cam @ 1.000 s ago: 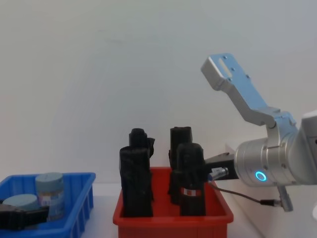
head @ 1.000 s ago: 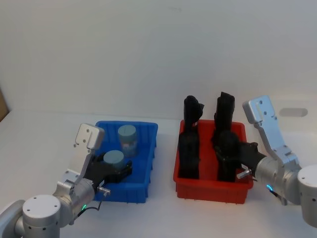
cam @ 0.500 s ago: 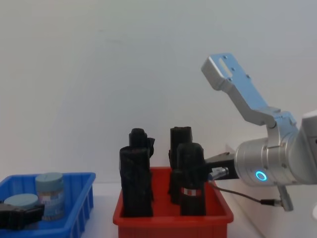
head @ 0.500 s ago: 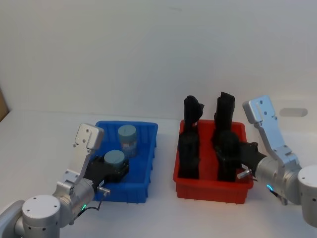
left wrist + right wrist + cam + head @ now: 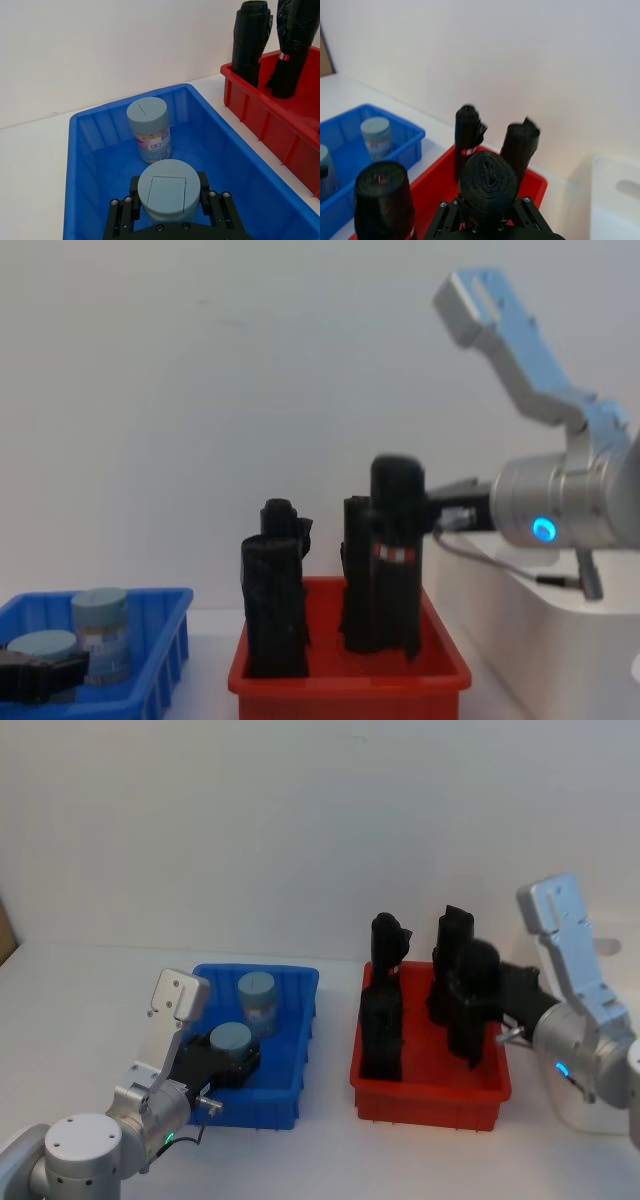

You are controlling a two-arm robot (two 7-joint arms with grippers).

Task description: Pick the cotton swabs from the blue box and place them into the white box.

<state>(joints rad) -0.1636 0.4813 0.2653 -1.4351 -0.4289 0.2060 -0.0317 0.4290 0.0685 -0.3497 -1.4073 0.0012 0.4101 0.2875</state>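
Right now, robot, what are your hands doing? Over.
Left hand shut on a cotton swab tub inside the blue box. Right hand shut on a black roll over the red bin. White box beside the right arm.

Two upright grey-lidded tubs of cotton swabs (image 5: 257, 1001) are kept in the blue box (image 5: 255, 1108); the nearer tub (image 5: 229, 1040) is clamped by the left gripper (image 5: 168, 186). The white box (image 5: 530, 640) is seen rightmost.

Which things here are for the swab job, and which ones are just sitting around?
For the job:
- swab tub gripped by the left hand
- second swab tub
- blue box holding both
- white box

Not part of it:
- red bin
- standing black rolls
- black roll gripped by the right hand
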